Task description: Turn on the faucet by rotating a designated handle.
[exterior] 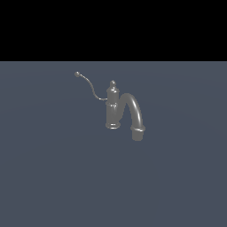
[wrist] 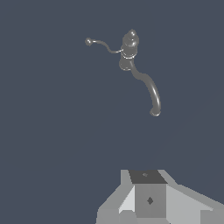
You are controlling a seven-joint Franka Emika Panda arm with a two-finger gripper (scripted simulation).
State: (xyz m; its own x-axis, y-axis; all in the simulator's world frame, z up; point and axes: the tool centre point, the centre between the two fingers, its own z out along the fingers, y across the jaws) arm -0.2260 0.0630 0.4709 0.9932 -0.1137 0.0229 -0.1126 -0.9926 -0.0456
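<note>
Grey faucet stands alone, handle untouched; gripper well apart, its state unclear.

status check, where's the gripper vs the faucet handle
Gripper well short of the faucet, touching nothing; jaw state unclear. Handle untouched, ball tip free. Nothing in the way.

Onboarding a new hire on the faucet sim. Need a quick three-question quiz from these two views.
1. True or false: the gripper is touching the handle.
2. In the exterior view, the spout arches from the faucet column toward which side? A) that view's left B) that view's right
3. Fill in: the handle ends in a small ____.

Key:
1. False; it sits well clear of the faucet in the wrist view.
2. B.
3. Ball; its tip shows at the handle's far end in both views.
</note>
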